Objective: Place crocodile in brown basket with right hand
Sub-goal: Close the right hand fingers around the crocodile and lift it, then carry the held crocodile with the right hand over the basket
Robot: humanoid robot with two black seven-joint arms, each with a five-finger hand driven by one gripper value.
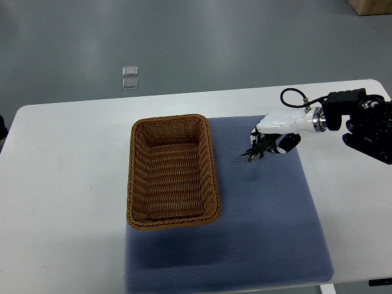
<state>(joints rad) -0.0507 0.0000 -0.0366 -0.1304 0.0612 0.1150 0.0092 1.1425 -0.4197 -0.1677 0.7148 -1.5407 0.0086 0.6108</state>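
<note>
White-backed hand (275, 130), seemingly black fingers (263, 146)

A single overhead camera looks steeply down from the robot's side, taking in the whole white tabletop (67, 184) and grey floor (184, 43) beyond.

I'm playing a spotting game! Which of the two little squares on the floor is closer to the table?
The lower square in the picture: it lies between the other square and the far edge of the white table.

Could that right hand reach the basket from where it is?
Probably yes. The right hand holds the crocodile over the blue mat just right of the basket; nothing stands between them, and the basket is open-topped and empty.
</note>
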